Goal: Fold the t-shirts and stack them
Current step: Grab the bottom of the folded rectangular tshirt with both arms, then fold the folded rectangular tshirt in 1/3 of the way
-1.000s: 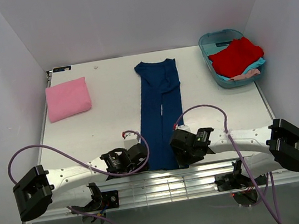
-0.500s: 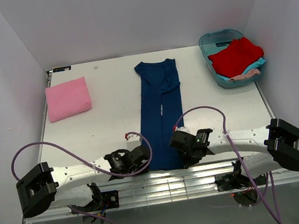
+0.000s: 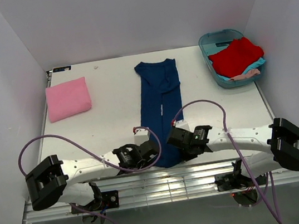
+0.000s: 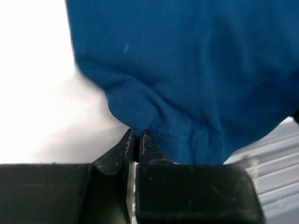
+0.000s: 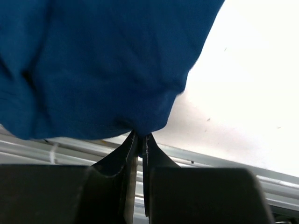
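Observation:
A navy blue t-shirt lies folded into a long strip down the middle of the table. My left gripper is shut on the near left corner of its hem, and the blue cloth fills the left wrist view above the pinched jaws of the left gripper. My right gripper is shut on the near right corner; in its wrist view the hem bunches into the tips of the right gripper. A folded pink t-shirt rests at the far left.
A teal tub at the far right holds a red t-shirt over teal and pale cloth. Purple cables loop over both arms. The table's near edge with metal rails runs just in front of the grippers.
Both grippers have closed on the navy shirt's near corners. The near hem has bunched and narrowed, and the left arm has shifted right toward the shirt.

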`<action>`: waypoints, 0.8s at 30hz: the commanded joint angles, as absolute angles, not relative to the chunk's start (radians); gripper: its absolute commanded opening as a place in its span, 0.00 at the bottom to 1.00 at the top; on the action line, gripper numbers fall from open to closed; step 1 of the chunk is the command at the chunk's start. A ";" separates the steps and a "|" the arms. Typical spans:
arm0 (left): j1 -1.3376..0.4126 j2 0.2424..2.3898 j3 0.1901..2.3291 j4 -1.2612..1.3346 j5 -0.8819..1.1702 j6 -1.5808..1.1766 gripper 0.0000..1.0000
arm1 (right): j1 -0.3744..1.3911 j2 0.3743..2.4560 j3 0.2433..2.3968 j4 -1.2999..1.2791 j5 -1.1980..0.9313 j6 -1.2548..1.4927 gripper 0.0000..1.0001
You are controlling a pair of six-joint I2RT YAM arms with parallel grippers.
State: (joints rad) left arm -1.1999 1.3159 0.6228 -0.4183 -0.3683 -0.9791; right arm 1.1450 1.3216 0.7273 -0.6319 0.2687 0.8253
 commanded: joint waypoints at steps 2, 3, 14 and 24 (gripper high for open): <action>-1.187 1.342 0.750 -0.407 -0.524 -0.901 0.00 | 1.131 1.321 0.871 -0.706 0.478 0.757 0.08; -1.178 1.351 0.764 -0.403 -0.538 -0.881 0.00 | 1.120 1.328 0.891 -0.704 0.489 0.740 0.08; -0.921 1.388 0.814 -0.175 -0.460 -0.670 0.00 | 0.908 1.482 1.041 -0.562 0.549 0.483 0.08; -0.773 1.644 1.006 -0.048 -0.353 -0.528 0.00 | 0.767 1.669 1.173 -0.448 0.534 0.311 0.08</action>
State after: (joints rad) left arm -0.7948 1.6154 0.9398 -0.1162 -0.3939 -0.5999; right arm 0.7925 1.6390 1.1133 -0.5144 0.5171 0.3866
